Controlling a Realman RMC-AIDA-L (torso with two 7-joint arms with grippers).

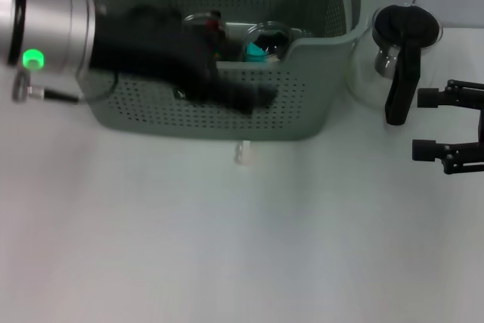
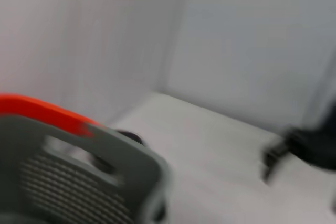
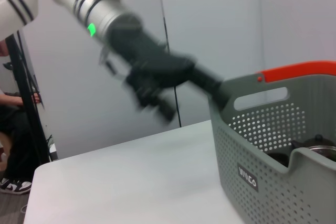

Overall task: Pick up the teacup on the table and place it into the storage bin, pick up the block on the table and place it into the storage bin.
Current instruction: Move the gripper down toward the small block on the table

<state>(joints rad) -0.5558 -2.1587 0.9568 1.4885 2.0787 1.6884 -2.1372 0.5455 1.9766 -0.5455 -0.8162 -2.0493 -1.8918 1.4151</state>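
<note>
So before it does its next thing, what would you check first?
1. Teacup in the bin: ok, a glass cup sits inside.
2. Block in the bin: ok, a teal piece shows inside the cup.
3. Left gripper free of the bin: cannot tell, it is blurred over the front wall.
4. Left gripper empty: ok, it is open.
5. Right gripper out of the way: ok, open and off to the side near the glass pot.
6. Small object before the bin: cannot tell what it is.

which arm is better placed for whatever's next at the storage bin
Left. The left gripper hangs over the front wall of the storage bin. The right gripper sits open off to the right, beside the glass pot and apart from the bin.
</note>
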